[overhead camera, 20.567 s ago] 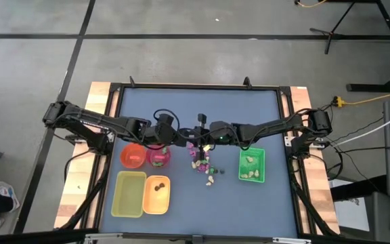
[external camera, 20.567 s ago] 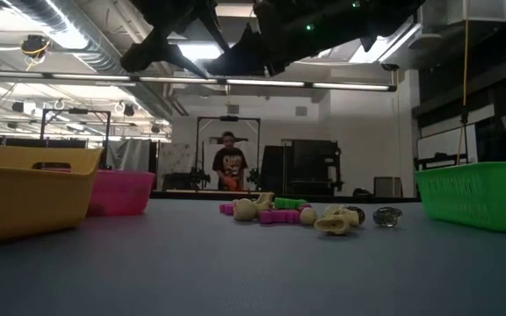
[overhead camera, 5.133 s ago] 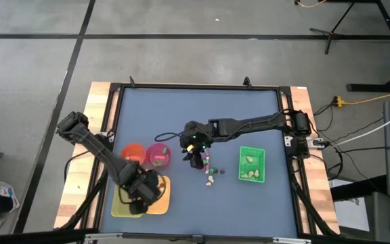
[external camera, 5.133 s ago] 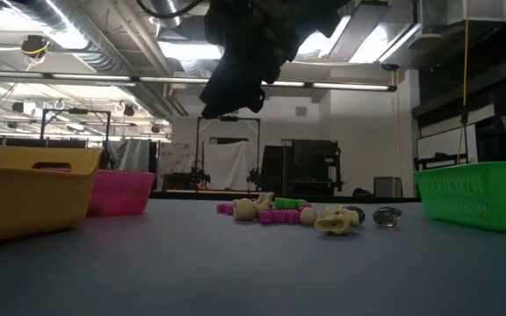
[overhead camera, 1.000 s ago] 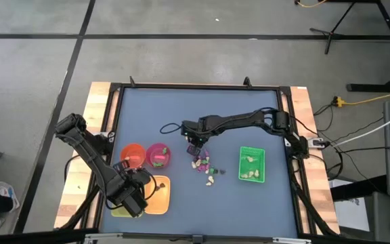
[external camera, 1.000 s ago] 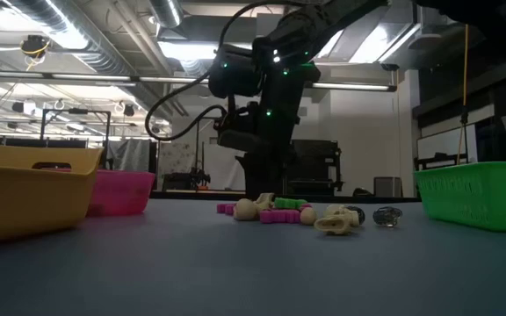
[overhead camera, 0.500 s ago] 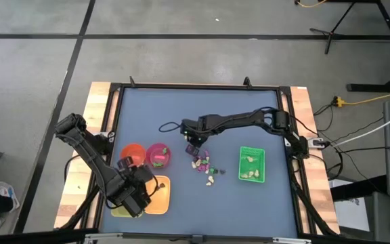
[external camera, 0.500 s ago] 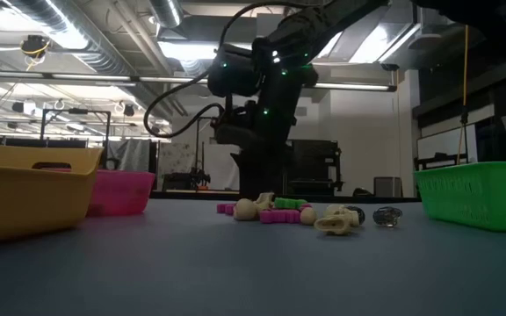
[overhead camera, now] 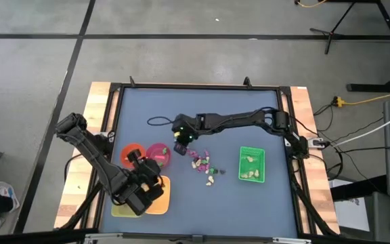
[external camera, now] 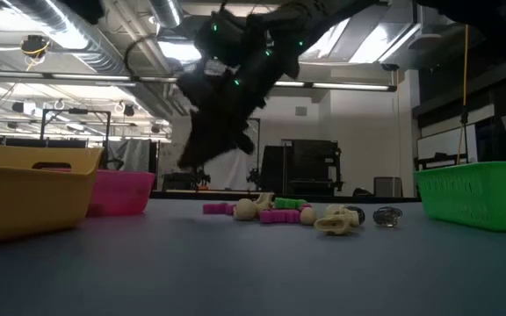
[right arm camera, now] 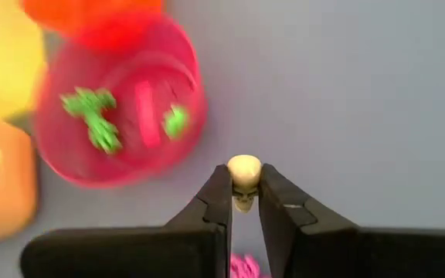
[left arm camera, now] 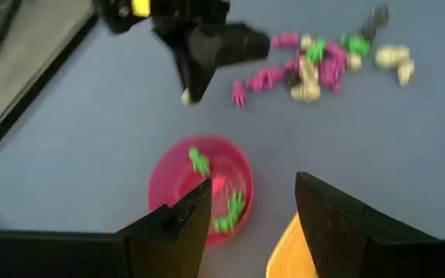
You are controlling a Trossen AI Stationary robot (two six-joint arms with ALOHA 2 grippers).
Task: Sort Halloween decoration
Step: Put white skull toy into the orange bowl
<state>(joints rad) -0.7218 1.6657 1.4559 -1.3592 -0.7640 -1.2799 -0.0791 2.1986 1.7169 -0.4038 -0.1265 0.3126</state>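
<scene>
The Halloween decoration is a pile of tiny magenta, cream, green and dark trinkets (overhead camera: 205, 166) lying mid-table, also in the low view (external camera: 297, 212) and the left wrist view (left arm camera: 323, 62). My right gripper (overhead camera: 179, 144) hangs between the pile and the pink bowl (overhead camera: 158, 154), shut on a cream skull trinket (right arm camera: 244, 179). Green trinkets (right arm camera: 91, 123) lie in the pink bowl. My left gripper (left arm camera: 249, 205) stands open with nothing between its fingers, above the orange tray (overhead camera: 160, 198) at the near left. My right gripper pinches the cream skull trinket by its two sides (right arm camera: 243, 188) between its two fingertips (right arm camera: 221, 185). The fingers slant down from the table's right side. The trinket is lifted clear of the table, as the left wrist view shows (left arm camera: 185, 96).
An orange bowl (overhead camera: 131, 154) stands left of the pink one. A yellow tray (overhead camera: 122, 202) lies beside the orange tray. A green tray (overhead camera: 252, 165) holding a few cream pieces sits right of the pile. The table's far half is bare blue surface.
My right gripper has risen from the pile's left side and swung toward the table's left edge and the pink bowl, carrying the cream trinket clear of the table. My left gripper has turned about above the trays and now faces the pink bowl.
</scene>
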